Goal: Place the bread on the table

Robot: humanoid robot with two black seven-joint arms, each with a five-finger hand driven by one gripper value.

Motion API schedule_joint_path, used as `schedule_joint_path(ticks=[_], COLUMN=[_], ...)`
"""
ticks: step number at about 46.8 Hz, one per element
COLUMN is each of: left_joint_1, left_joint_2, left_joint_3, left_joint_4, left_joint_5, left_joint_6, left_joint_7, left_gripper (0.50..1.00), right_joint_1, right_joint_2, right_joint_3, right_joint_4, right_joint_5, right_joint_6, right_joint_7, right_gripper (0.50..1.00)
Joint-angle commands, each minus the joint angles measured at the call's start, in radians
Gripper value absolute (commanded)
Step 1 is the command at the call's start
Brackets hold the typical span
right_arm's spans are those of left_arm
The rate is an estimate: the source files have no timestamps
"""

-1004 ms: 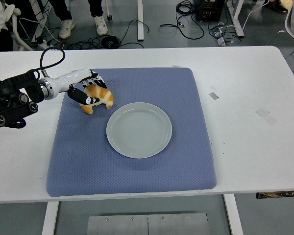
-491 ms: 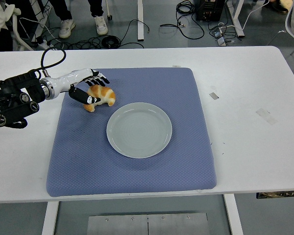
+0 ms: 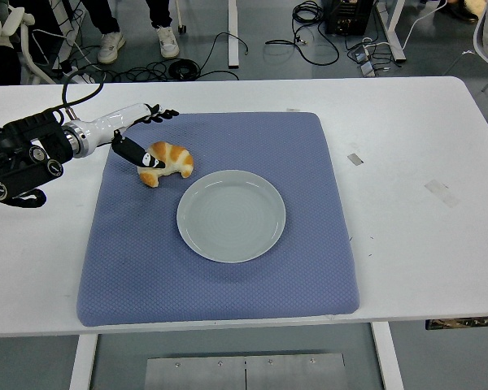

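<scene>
A golden-brown bread roll (image 3: pixel 167 160) lies on the blue mat (image 3: pixel 220 268), just up and left of the empty pale plate (image 3: pixel 231 215). My left hand (image 3: pixel 143 130) is open at the mat's upper left. Its thumb (image 3: pixel 138 153) still reaches to the bread's left end, while the other fingers (image 3: pixel 159 114) are spread and lifted away behind it. The bread rests on the mat on its own. The right arm is out of view.
The white table (image 3: pixel 415 146) shows bare on both sides of the mat, with small tape marks (image 3: pixel 441 192) on the right. People's legs and cables are on the floor beyond the far edge.
My left hand has opened and drawn back up and left off the bread. The bread has settled flat onto the mat near the plate.
</scene>
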Motion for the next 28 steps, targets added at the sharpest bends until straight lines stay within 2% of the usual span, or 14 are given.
schedule_joint_path(ticks=[1, 9, 16, 21, 28], left_joint_1=[0.000, 0.000, 0.010, 0.003, 0.021], left_joint_2=[0.001, 0.005, 0.005, 0.004, 0.002], left_joint_3=[-0.010, -0.053, -0.183, -0.206, -0.265], left_joint_4=[-0.004, -0.010, -0.012, -0.014, -0.014], left_joint_5=[-0.022, -0.066, -0.280, -0.428, -0.508], left_joint_6=[0.000, -0.018, -0.024, -0.024, -0.026], left_joint_7=[0.000, 0.005, 0.008, 0.008, 0.003], left_gripper=[0.978, 0.980, 0.981, 0.981, 0.981], right_joint_1=[0.000, 0.000, 0.000, 0.000, 0.000], right_joint_2=[0.000, 0.000, 0.000, 0.000, 0.000], right_joint_3=[0.001, 0.001, 0.001, 0.001, -0.001], right_joint_4=[0.000, 0.000, 0.000, 0.000, 0.000], right_joint_5=[0.000, 0.000, 0.000, 0.000, 0.000], right_joint_6=[0.000, 0.000, 0.000, 0.000, 0.000], right_joint_7=[0.000, 0.000, 0.000, 0.000, 0.000], right_gripper=[1.000, 1.000, 1.000, 1.000, 1.000])
